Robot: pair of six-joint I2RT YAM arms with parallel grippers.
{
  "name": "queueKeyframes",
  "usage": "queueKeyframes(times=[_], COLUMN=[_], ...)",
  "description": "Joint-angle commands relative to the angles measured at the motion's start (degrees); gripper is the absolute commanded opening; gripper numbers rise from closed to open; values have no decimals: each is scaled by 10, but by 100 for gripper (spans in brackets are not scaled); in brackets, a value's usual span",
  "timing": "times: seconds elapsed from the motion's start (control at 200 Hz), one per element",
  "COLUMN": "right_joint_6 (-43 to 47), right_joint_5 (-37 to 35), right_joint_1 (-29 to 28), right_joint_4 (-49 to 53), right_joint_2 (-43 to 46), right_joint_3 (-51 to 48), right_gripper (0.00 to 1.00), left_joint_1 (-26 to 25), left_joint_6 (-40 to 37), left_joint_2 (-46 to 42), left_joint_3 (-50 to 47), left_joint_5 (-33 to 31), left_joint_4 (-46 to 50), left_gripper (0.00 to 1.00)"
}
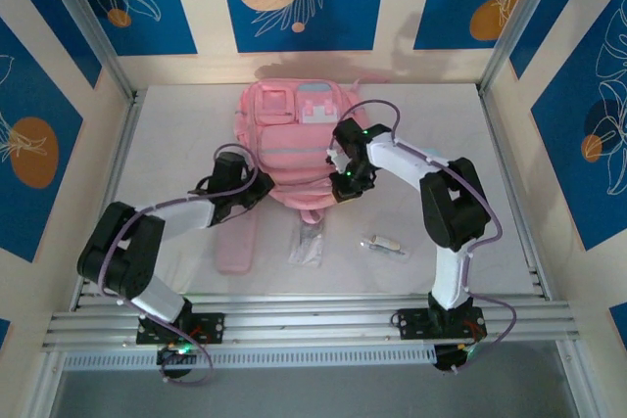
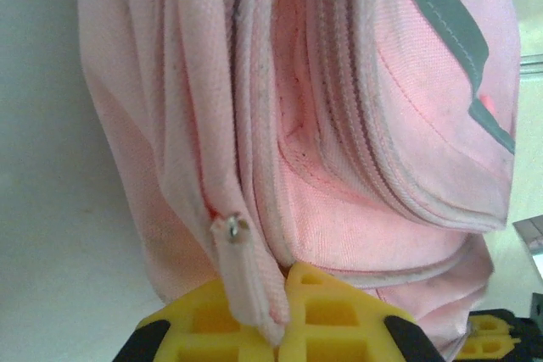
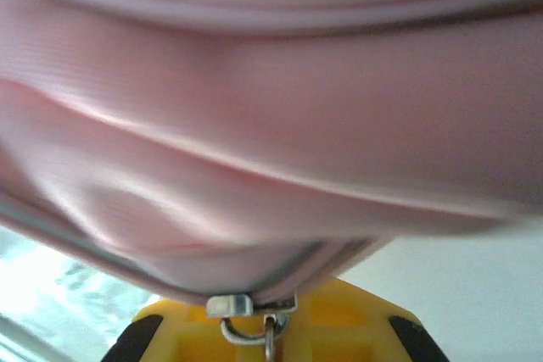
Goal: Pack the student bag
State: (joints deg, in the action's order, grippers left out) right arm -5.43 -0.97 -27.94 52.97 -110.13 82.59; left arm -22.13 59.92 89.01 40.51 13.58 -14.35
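Note:
The student bag (image 1: 289,134), a soft pink backpack with pale patches, lies flat in the middle of the table. My left gripper (image 1: 261,189) is at its lower left edge. In the left wrist view the yellow jaws (image 2: 284,298) are shut on a pink fabric zip pull tab (image 2: 248,275) hanging from the bag (image 2: 373,142). My right gripper (image 1: 343,179) is at the bag's lower right edge. In the right wrist view its yellow jaws (image 3: 271,335) are shut on the metal zip pull (image 3: 268,328) below the slider (image 3: 231,304), right under the bag's fabric (image 3: 271,142).
A flat pink pencil case (image 1: 235,244) lies in front of the bag on the left. A clear packet (image 1: 309,242) sits beside it, and a small pale item (image 1: 384,245) lies further right. Blue-patterned walls close off the back and both sides.

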Motion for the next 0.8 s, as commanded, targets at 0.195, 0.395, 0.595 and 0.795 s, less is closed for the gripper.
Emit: queueKeyframes(times=[0.195,0.395,0.595,0.795], right_joint_6=[195,228,215,184], right_joint_5=[-69,-12,5,37], right_joint_1=[-13,-84,-117,-138], right_joint_4=[-48,-174,-199,-196], right_joint_2=[-15,-36,-81,-112], right_joint_3=[31,40,113,160], right_gripper=[0,0,0,0], left_joint_1=[77,77,69,37], left_joint_6=[-118,-115,-53,15], left_joint_2=[-14,-40,-95,-112], left_joint_3=[87,121,88,45], left_joint_5=[-73,-78,-39,-31], left_joint_4=[99,157,189,178], left_gripper=[0,42,70,76])
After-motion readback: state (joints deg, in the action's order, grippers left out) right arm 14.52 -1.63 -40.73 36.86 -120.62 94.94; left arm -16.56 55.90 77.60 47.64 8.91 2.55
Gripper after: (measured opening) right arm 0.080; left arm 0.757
